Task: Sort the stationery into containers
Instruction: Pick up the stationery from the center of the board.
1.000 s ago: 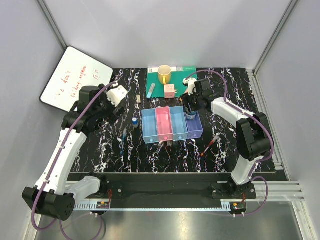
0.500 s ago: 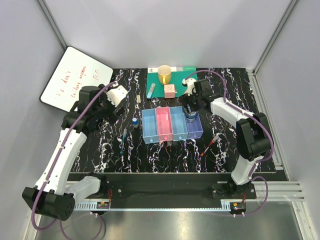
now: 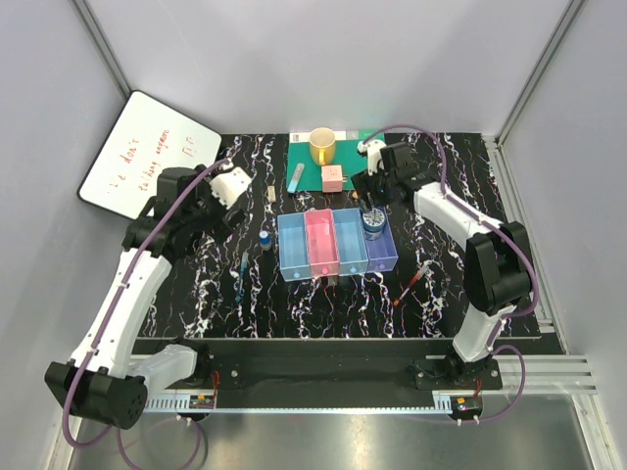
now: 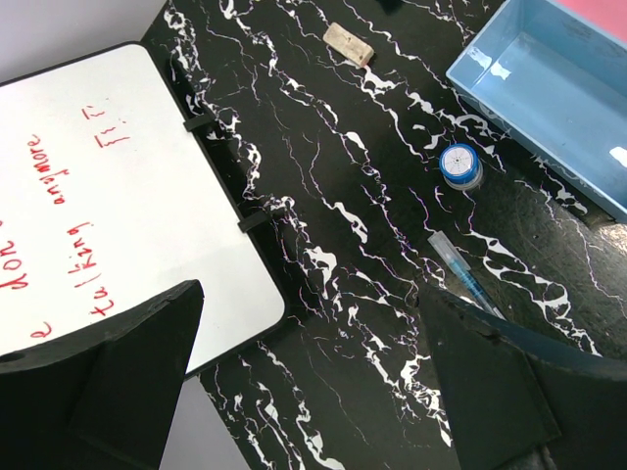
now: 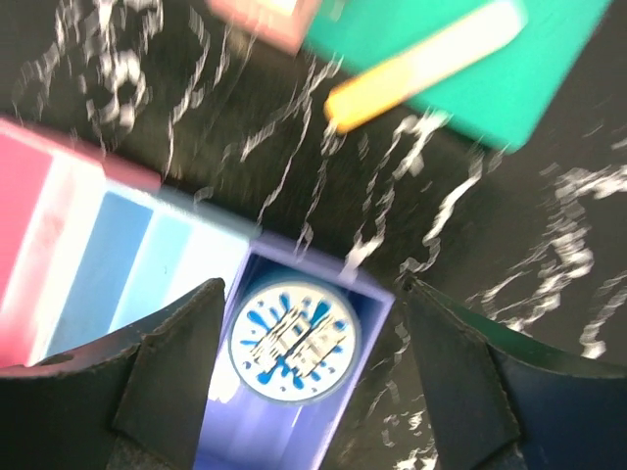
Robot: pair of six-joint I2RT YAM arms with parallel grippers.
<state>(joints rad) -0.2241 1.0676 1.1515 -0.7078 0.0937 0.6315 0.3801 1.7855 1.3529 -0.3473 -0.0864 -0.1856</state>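
Observation:
Four joined trays (image 3: 336, 257) stand mid-table: light blue, pink, light blue, purple. The round blue-white tin (image 3: 373, 220) lies in the purple tray (image 5: 322, 275) and also shows in the right wrist view (image 5: 294, 336). My right gripper (image 3: 366, 196) is open and empty above the tin (image 5: 312, 299). My left gripper (image 4: 309, 382) is open and empty over bare table by the whiteboard. The blue-capped bottle (image 4: 458, 164), the blue pen (image 4: 465, 274) and the beige eraser (image 4: 350, 44) lie left of the trays. The red pen (image 3: 411, 284) lies to the right. The orange marker (image 5: 421, 64) lies on the green mat.
A yellow cup (image 3: 322, 145), a pink cube (image 3: 333, 177) and a teal marker (image 3: 298, 177) are on or by the green mat (image 3: 312, 164) behind the trays. A whiteboard (image 3: 147, 157) leans at the far left. A small dark item (image 3: 333, 281) lies in front of the trays.
My right gripper has let go of the tin in the purple tray, risen and drawn back toward the mat. The left arm has not moved.

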